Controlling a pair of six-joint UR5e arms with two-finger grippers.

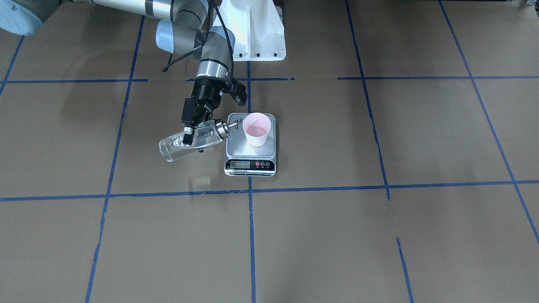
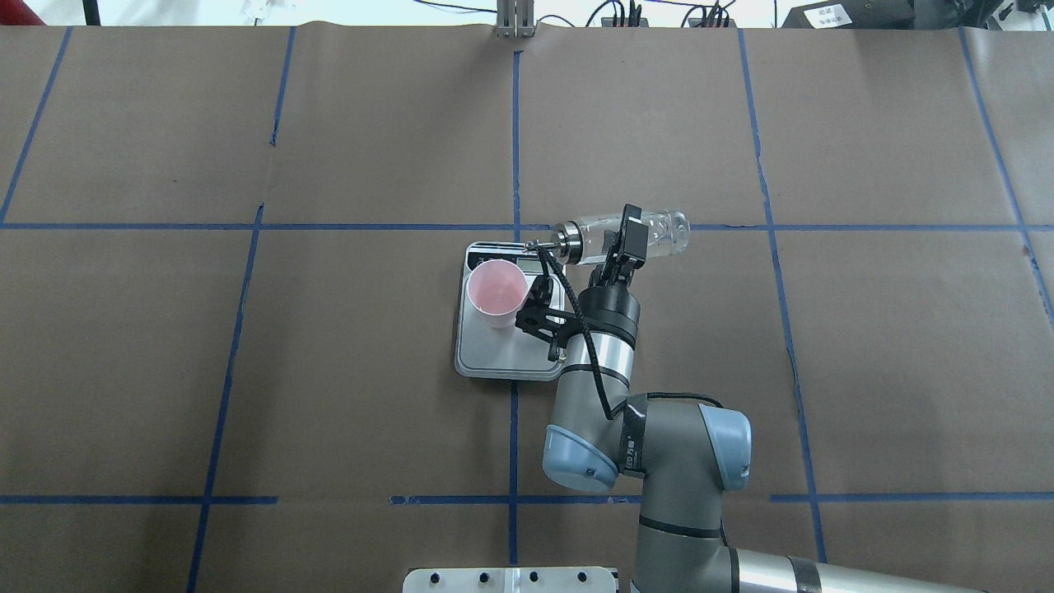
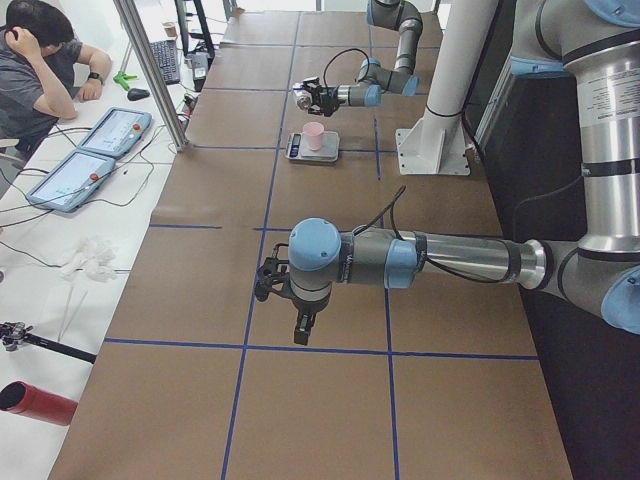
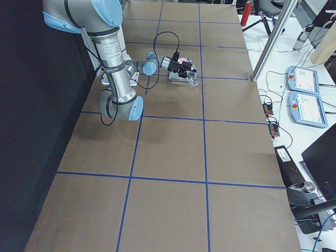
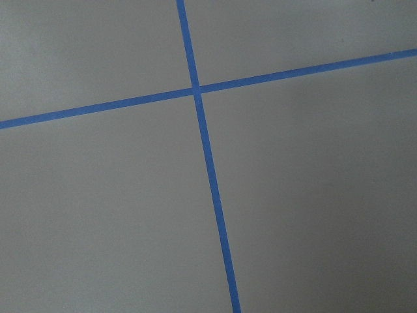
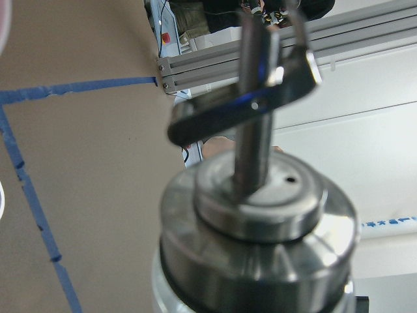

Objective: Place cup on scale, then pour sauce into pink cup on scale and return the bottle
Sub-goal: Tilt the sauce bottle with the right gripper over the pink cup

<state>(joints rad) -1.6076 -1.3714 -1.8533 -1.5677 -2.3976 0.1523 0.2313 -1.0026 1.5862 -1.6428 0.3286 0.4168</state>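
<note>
The pale pink cup (image 1: 257, 128) stands upright on the silver scale (image 1: 236, 148), toward its back half; both also show in the overhead view, the cup (image 2: 496, 292) on the scale (image 2: 502, 358). My right gripper (image 1: 189, 134) is shut on the clear glass bottle (image 1: 172, 149) and holds it tilted almost level. The bottle's silver spout (image 1: 233, 124) points at the cup's rim. The spout cap (image 6: 254, 228) fills the right wrist view. I see no stream of sauce. My left gripper (image 3: 300, 325) hangs over bare table far from the scale; I cannot tell whether it is open.
Brown paper with a blue tape grid (image 5: 195, 91) covers the table. The white robot pedestal (image 1: 252, 33) stands behind the scale. A seated operator (image 3: 40, 60) and tablets (image 3: 90, 160) are on the side bench beyond the table edge.
</note>
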